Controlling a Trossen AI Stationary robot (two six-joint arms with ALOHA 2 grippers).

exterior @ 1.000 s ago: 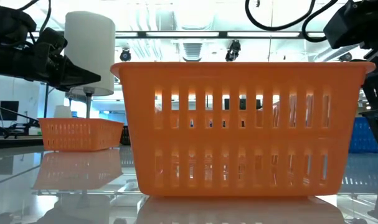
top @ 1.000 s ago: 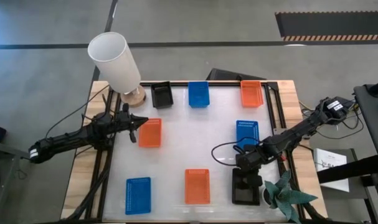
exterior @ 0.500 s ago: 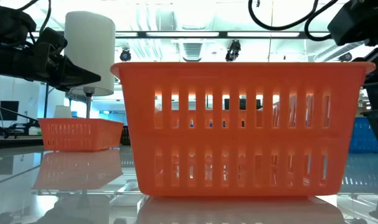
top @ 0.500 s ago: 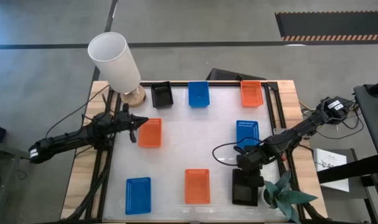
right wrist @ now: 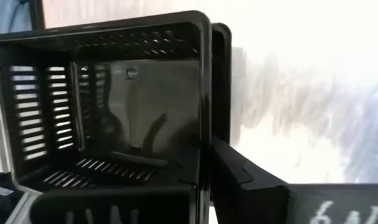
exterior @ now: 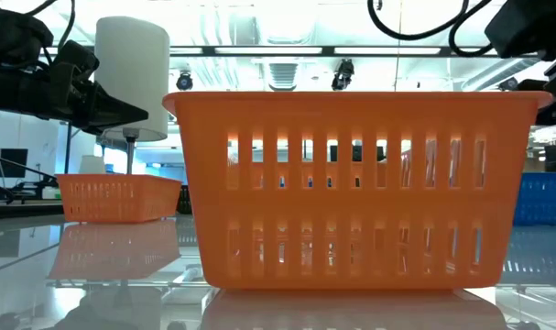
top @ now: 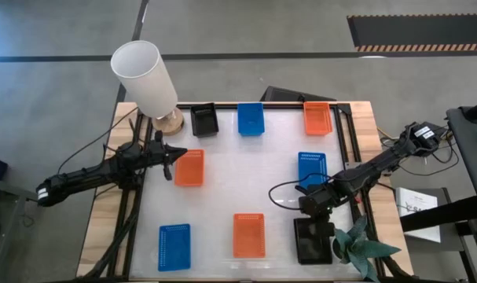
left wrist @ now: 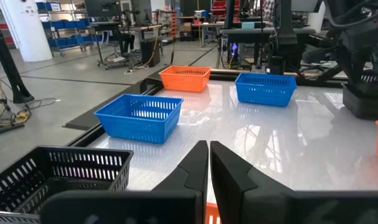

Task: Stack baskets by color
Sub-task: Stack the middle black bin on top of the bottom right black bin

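Gripping the far wall of a black basket stack at lower right of the high view, the right gripper is pinched shut on it; the left gripper, shut and empty, waits at mid-left. A shallow pinch could slip, tipping the stack onto the plant beside it.

Workshop; storage racks, benches

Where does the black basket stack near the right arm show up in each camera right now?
High view: black basket stack at the near right corner, beside the green plant, under the right gripper.
Low view: not visible; the big orange basket fills the frame.
Left wrist view: dark shape at far right, to the right of the blue basket.
Right wrist view: fills the left and middle of the frame.
Shared landmark: that blue basket.
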